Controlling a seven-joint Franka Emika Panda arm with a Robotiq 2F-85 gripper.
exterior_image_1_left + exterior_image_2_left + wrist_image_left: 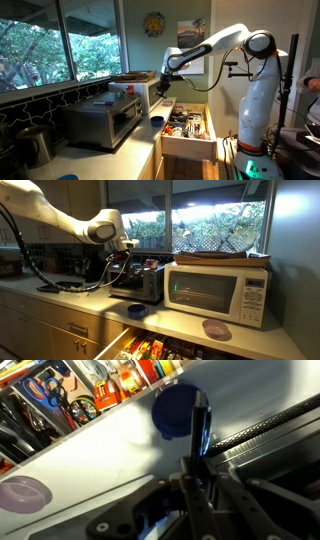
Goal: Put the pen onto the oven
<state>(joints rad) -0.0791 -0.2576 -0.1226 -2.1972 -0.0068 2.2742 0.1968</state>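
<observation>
Pen (203, 422): a slim dark stick that I am holding in the claw (200, 468). The fingers are pinching one end and the rest is jutting out past the tips. I am judging it light, stiff and smooth-barrelled, so it is liable to swivel or slide in a narrow pinch. A hold square across the mid-barrel is the one to favour.

Oven (141, 281): the silver toaster oven is sitting below and just beyond the claw, and I am reading its top as not yet under the pen.

Small blue bowl (170, 410): lying on the counter beneath the claw.

White microwave (216, 291): standing beside the oven, off to the claw's side.

Open drawer (188, 130): gaping lower down, in front of the claw, crammed with utensils.
</observation>
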